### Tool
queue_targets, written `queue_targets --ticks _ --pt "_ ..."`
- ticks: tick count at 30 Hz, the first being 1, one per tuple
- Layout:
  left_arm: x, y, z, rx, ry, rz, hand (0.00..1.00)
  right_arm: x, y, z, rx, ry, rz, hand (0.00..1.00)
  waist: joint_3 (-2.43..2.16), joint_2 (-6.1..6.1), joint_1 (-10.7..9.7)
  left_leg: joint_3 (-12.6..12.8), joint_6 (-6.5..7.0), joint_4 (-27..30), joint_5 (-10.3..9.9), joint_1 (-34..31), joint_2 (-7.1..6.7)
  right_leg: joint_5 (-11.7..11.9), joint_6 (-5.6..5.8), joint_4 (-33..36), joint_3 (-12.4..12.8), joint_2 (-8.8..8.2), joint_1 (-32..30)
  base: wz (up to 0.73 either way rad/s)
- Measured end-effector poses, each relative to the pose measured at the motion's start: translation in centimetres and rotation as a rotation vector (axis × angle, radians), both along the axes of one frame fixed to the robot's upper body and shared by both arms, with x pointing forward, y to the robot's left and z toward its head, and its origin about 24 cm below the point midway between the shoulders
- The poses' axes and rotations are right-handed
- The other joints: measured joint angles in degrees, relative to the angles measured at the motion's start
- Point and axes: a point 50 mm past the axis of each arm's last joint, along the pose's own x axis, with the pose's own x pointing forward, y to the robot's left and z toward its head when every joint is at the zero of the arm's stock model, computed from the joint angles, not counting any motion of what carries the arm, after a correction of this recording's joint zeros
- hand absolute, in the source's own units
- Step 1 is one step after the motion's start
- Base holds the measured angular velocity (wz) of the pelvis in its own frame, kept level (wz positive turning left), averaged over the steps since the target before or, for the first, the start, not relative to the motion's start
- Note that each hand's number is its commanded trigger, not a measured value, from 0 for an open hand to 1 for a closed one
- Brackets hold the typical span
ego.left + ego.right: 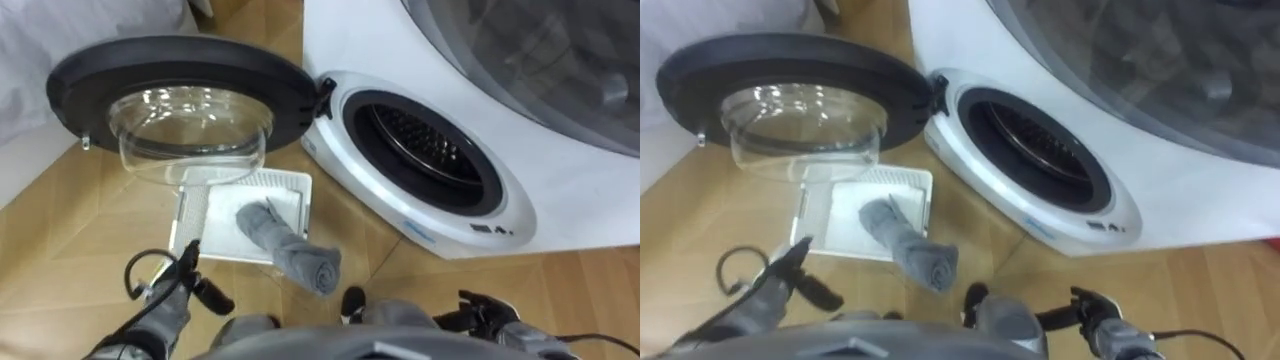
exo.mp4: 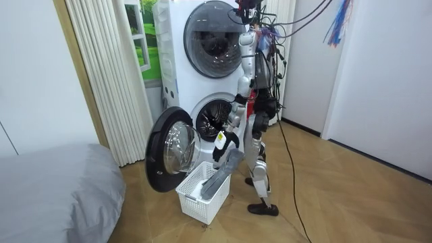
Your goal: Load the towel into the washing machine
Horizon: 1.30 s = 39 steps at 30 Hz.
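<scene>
Left hand [image 1: 180, 276] at seven o'clock, fingers spread and empty; round black-rimmed glass door [image 1: 175, 95] open at ten; rolled grey towel [image 1: 300, 255] at six, overhanging the near rim of the white slatted basket [image 1: 291, 188]; perforated metal drum [image 1: 425, 140] of the white washing machine [image 1: 565, 195] unobstructed at two; right hand [image 1: 490, 305] at five, finger state impossible to tell.

Basket [image 1: 290, 195] sitting on the floor [image 1: 60, 230] below the open door [image 1: 180, 80].
The washing machine [image 1: 560, 190] is occupying the upper right; the towel [image 1: 290, 245] is lying across the basket, its end reaching toward the lower centre.
</scene>
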Motion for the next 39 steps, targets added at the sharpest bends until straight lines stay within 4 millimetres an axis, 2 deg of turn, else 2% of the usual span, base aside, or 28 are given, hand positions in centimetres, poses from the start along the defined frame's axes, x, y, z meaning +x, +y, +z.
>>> queue_targets --ticks 2,4,5,6,8,12,18,22,23,26,31,32,36,39 --pt "1.0 -0.2 0.3 0.017 -0.014 -0.043 0.0 0.9 0.1 0.2 -0.01 -0.011 0.02 0.0 0.14 0.0 -0.2 0.6 -0.01 1.7 0.0 -1.7 0.02 0.0 -0.03 2.1 1.0 -0.05 -2.4 -0.28" --pt "2.2 -0.4 0.8 0.028 -0.032 -0.07 0.0 1.8 0.3 0.4 -0.014 -0.028 0.043 0.0 0.51 0.08 -0.7 0.7 -0.02 3.5 0.0 -3.3 0.01 -0.2 -0.32 3.6 1.4 -0.25 -3.9 -0.12" --pt "3.3 -0.6 1.2 0.039 -0.051 -0.099 0.0 2.5 0.4 0.5 -0.015 -0.04 0.053 0.0 0.86 0.04 -1.0 0.7 -0.02 4.6 0.0 -4.8 -0.1 -0.3 -0.53 4.8 1.4 -0.52 -5.6 0.06" --pt "4.6 -0.8 1.8 0.057 -0.072 -0.134 0.0 3.4 0.5 0.8 -0.02 -0.06 0.069 0.0 1.47 0.02 -1.3 0.6 -0.02 6.0 -0.1 -6.7 -0.21 -0.4 -0.72 6.2 1.4 -0.86 -7.6 0.07" --pt "5.9 -1.1 2.4 0.077 -0.111 -0.173 0.0 4.4 0.6 1.1 -0.026 -0.082 0.084 0.0 1.93 -0.08 -2.0 0.6 0.1 7.6 -0.1 -9.4 -0.51 -0.9 -1.53 7.8 1.5 -1.25 -10.3 0.06" --pt "7.2 -1.9 3.1 0.106 -0.16 -0.224 0.0 6.2 1.1 1.6 -0.051 -0.13 0.122 0.0 2.17 0.12 -2.1 0.5 0.3 12.4 -0.7 -15.4 -0.36 -1.1 -2.16 11.2 2.9 -1.3 -16.1 -0.01" --pt "8.7 -2.6 4.1 0.176 -0.234 -0.295 0.0 8.4 1.7 2.4 -0.065 -0.193 0.143 0.0 2.68 0.26 -3.3 0.3 0.6 17.1 -1.3 -23.7 -0.31 -0.7 -1.84 15.5 3.4 -1.74 -24.1 0.01" --pt "9.3 -3.1 4.5 0.221 -0.271 -0.345 0.0 9.0 2.0 2.7 -0.04 -0.231 0.111 0.0 2.89 0.56 -4.0 0.2 0.29 19.6 -1.7 -28.1 0.27 0.3 -2.51 16.6 3.4 -1.43 -27.9 -0.03" --pt "9.6 -3.4 4.7 0.231 -0.284 -0.366 0.0 9.2 2.1 2.8 -0.034 -0.242 0.103 0.0 2.9 0.57 -4.1 0.4 0.29 20.2 -1.7 -29.4 0.36 0.7 -2.99 17.0 3.6 -1.32 -29.4 -0.12" --pt "9.9 -3.7 4.9 0.247 -0.308 -0.391 0.0 9.8 2.4 3.1 -0.024 -0.273 0.101 0.0 3.02 0.68 -4.3 0.5 0.24 22.1 -2.2 -32.2 0.8 1.1 -3.4 18.1 4.5 -0.64 -32.2 -0.16" --pt "11.6 -4.2 6.3 0.271 -0.378 -0.418 0.0 11.1 2.8 3.7 -0.008 -0.323 0.096 0.0 3.07 0.74 -5.1 0.5 0.02 27.0 -3.8 -38.8 1.79 0.7 -3.97 21.9 4.8 -0.25 -38.8 -0.07" --pt "12.0 -4.3 6.6 0.279 -0.393 -0.426 0.0 11.4 2.9 3.9 -0.005 -0.331 0.099 0.0 3.11 0.72 -5.1 0.5 0.06 28.5 -4.2 -40.1 2.34 0.7 -4.13 22.7 4.8 0.09 -40.0 -0.14" --pt "12.8 -4.7 7.4 0.35 -0.447 -0.521 0.0 12.1 3.4 4.3 0.005 -0.376 0.121 0.0 3.18 0.59 -5.6 0.4 -0.13 32.5 -5.8 -43.7 2.96 -0.5 -4.82 26.7 4.5 0.04 -43.7 -0.06" --pt "13.3 -4.8 7.8 0.398 -0.475 -0.578 0.0 12.6 3.8 4.6 0.021 -0.402 0.117 0.0 3.28 0.43 -6.5 0.0 -0.31 34.9 -6.6 -46.7 3.1 -1.4 -4.89 29.0 4.6 0.08 -46.6 0.04"
